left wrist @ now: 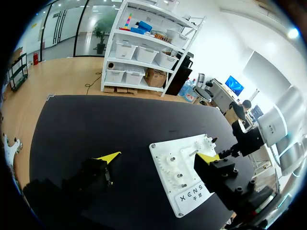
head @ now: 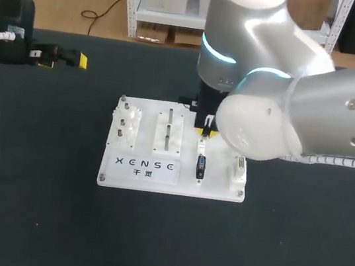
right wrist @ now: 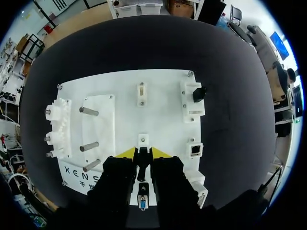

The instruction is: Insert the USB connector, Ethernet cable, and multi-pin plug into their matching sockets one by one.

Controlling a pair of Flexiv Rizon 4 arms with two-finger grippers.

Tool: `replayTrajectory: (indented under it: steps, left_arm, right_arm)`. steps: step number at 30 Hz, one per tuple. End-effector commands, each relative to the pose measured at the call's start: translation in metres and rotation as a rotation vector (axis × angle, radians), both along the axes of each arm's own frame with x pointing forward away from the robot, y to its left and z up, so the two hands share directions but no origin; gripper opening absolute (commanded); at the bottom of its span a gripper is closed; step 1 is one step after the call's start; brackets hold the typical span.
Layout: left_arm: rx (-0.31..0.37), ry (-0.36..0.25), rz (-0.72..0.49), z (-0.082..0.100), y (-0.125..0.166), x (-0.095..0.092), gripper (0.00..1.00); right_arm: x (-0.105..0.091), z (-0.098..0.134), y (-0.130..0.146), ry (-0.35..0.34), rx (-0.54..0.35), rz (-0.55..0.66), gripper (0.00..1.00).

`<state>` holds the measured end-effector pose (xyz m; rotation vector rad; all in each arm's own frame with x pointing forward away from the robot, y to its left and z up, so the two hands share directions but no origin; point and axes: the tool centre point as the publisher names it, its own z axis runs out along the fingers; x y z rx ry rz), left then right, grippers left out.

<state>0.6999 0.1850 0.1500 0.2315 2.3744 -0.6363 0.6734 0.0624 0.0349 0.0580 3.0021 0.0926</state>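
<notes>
**Right gripper [right wrist: 143, 153] pinching a slim black connector [right wrist: 142, 165] over the white board [right wrist: 163, 110]**

Its fingers stand narrow, closed on the connector from both sides, with the connector's tip at the small white socket block [right wrist: 142, 140] directly ahead of them. I judge the connector just grasped, its insertion not yet begun. What looks like the Ethernet socket [right wrist: 195, 150], beside the fingers, appears empty, so most of the task remains. The left gripper [left wrist: 159, 156] hangs wide and empty, well apart from the connector.

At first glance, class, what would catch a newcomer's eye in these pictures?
The bulky silver right arm looms over the white board on the black table, right end effector down at the board. A black plug sits on the board close by. The left end effector rests far off, open.
</notes>
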Motion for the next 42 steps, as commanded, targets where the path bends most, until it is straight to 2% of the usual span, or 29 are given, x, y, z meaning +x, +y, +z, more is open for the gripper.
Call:
replayTrajectory:
  steps: [1, 14, 28, 42]
  left_arm:
    - [0.000, 0.000, 0.000, 0.000, 0.000, 0.000, 1.00]
    - [0.000, 0.000, 0.000, 0.000, 0.000, 0.000, 1.00]
    - [0.000, 0.000, 0.000, 0.000, 0.000, 0.000, 1.00]
    - [0.000, 0.000, 0.000, 0.000, 0.000, 0.000, 1.00]
  right_arm:
    - [-0.006, 0.012, -0.018, -0.024, 0.011, -0.007, 0.00]
    - [-0.005, 0.007, -0.058, -0.009, -0.035, -0.057, 0.00]
    - [-0.003, -0.009, -0.072, 0.026, -0.063, -0.074, 0.00]
    - [-0.004, -0.009, -0.070, 0.036, -0.052, -0.066, 0.00]
